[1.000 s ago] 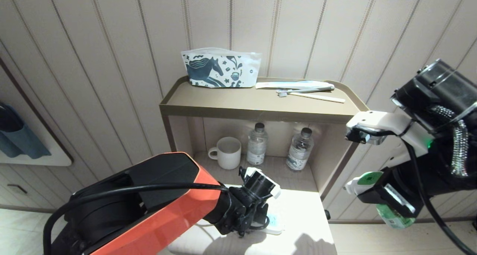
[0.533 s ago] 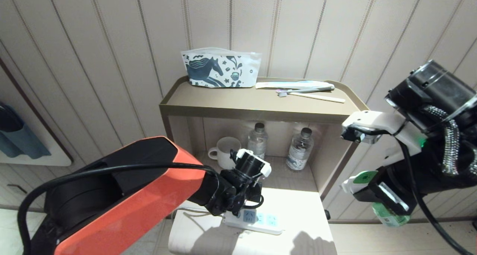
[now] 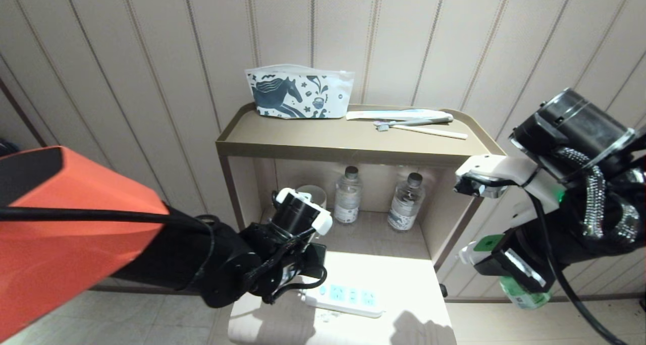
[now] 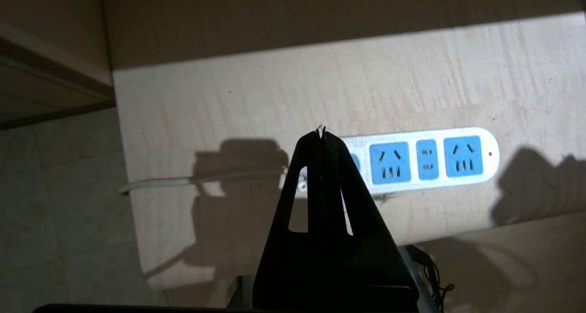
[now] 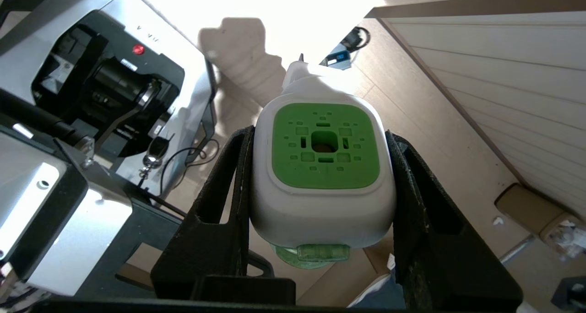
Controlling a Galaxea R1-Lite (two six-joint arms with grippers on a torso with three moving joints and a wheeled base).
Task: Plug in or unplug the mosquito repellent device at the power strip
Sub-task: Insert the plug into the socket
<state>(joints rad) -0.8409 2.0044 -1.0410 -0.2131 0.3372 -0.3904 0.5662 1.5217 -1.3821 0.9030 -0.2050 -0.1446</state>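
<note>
- Head view: pale wood counter (image 3: 404, 294) low in front, sunlit, carries the power strip (image 3: 348, 298) near its front-left part, lying flat, cord (image 4: 183, 181) trailing off the left edge.
- Behind the counter stands a tan shelf unit (image 3: 353, 146) against a ribbed panel wall. Top shelf holds a horse-print pouch (image 3: 298, 92) and toothbrushes (image 3: 419, 122); lower bay holds a mug (image 3: 313, 191), partly hidden, and two water bottles (image 3: 348, 193).
- Left hand (image 4: 322, 137) sits over the strip's left end, fingers pressed together, nothing between them. Left wrist view: fingertips cover the strip's left end; the three blue socket faces are bare.
- Right hand (image 5: 320, 166) is off the counter's right edge, above the floor, clamped on the mosquito repellent device (image 5: 322, 166): a finger on each white side, green top facing the wrist camera, green bottle hanging below.
- Device is well apart from the strip, not plugged in.
- Room: the counter's right half is bare and in shadow near the front. The shelf unit's right post stands close to the right arm. Tiled floor (image 3: 151, 314) shows left of the counter.
</note>
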